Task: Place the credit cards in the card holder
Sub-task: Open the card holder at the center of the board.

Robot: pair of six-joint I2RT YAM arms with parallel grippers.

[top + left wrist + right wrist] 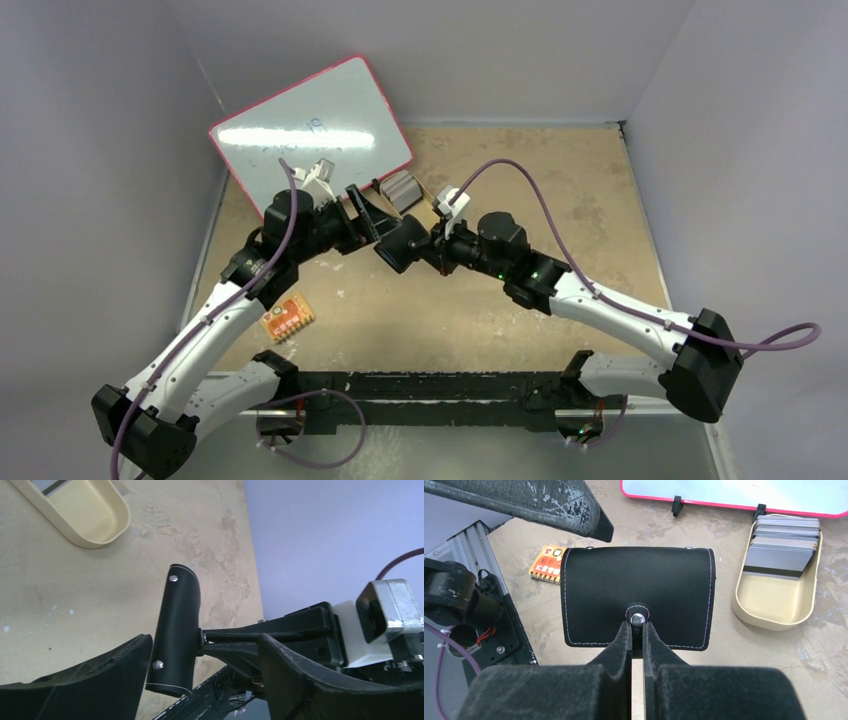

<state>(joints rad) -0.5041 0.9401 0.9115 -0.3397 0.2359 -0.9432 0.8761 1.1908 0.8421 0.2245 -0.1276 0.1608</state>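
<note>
Above the tan counter (600, 200), the right end effector (637, 630) is clamped on the holder (639, 580) by its tab, long axis 9-to-3, the left end effector (366, 212) gaping beside it, cards (781, 545) stacked at 2 o'clock in a tray (774, 615).

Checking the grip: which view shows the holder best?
Right wrist: the holder faces the camera whole, pinched at its tab by the right hand. Left wrist shows it edge-on; the top view barely shows it.

Card holder (639, 580): black, pale-stitched, folded, held aloft broadside, snap tab pinched by right gripper (637, 627). Credit cards (781, 542): grey stack, front one black-striped, in far end of tan tray (774, 617).
</note>
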